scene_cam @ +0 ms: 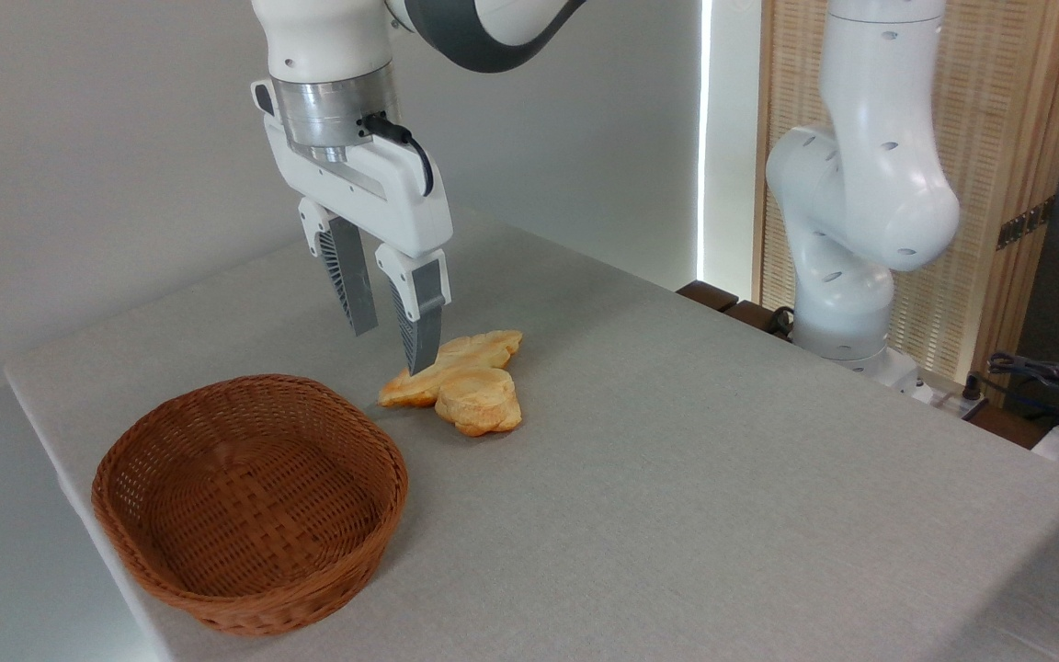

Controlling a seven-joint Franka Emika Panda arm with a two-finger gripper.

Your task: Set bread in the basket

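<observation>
The bread [480, 401], a small chunky golden bun with a pale flat top, lies on the grey table, touching a longer flat ridged pastry [456, 360] just behind it. The reddish-brown wicker basket [249, 496] stands empty to the lower left of both. My gripper [390, 352] hangs open above the table, to the left of the pastries and behind the basket. Nothing sits between its fingers; the nearer fingertip [421, 354] overlaps the pastry's left end in this view.
The table's left edge [51, 441] runs close to the basket. The arm's white base [851, 230] stands at the table's far right side, with cables [1044, 377] beyond it. Bare grey cloth spreads across the right and front of the table.
</observation>
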